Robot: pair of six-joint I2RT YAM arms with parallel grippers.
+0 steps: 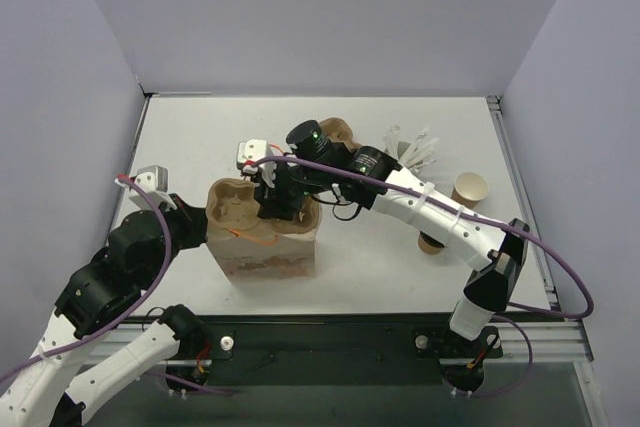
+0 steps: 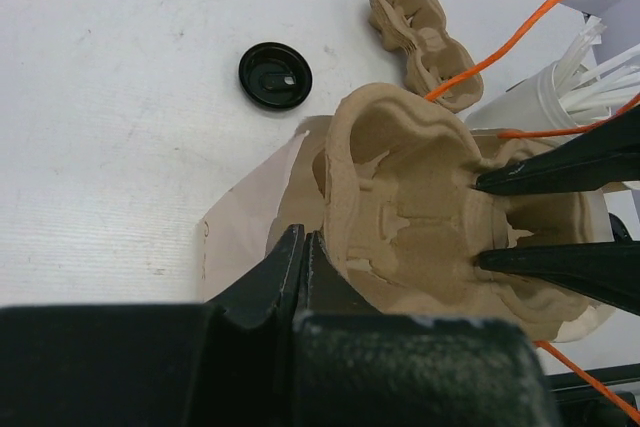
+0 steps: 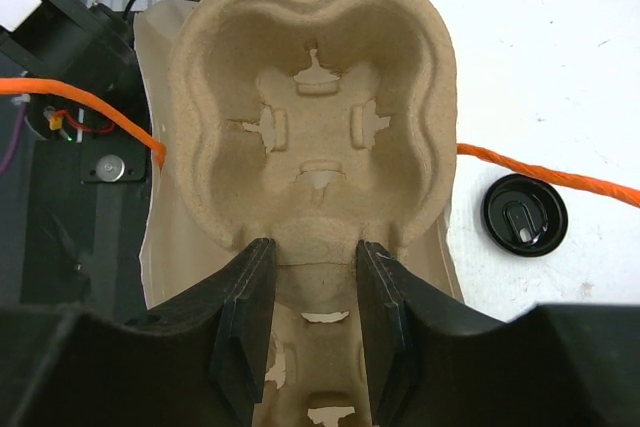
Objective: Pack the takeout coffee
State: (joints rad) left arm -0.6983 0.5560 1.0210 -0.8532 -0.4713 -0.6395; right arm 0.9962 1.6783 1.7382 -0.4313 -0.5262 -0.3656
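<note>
- Tabletop (image 1: 200, 147), white and rectangular, carries everything.
- Brown paper bag with orange cord handles (image 1: 268, 255) stands upright near the middle of the table's near edge, mouth open upward.
- Brown moulded-pulp two-hole cup carrier (image 3: 310, 97) sits in the bag's mouth, its wells empty.
- Second brown moulded-pulp carrier (image 2: 420, 37) lies toward the table's far edge, apart from the bag.
- Right gripper (image 3: 313, 247) reaches in from the right; its black fingers clamp the first carrier's centre ridge, one on each side.
- Left gripper (image 2: 303, 257) has its fingers pressed together at the bag's left rim, just beside the carrier's edge; whether paper is caught between them cannot be told.
- Tall white paper cup of white sticks (image 2: 540, 107) stands toward the far right corner.
- Small kraft-brown paper cup with a white inside (image 1: 470, 189) stands upright near the table's right edge, near the white cup, outside the bag and well apart from both grippers.
- Round black plastic lid (image 2: 275, 75) lies flat on the table near the bag.
</note>
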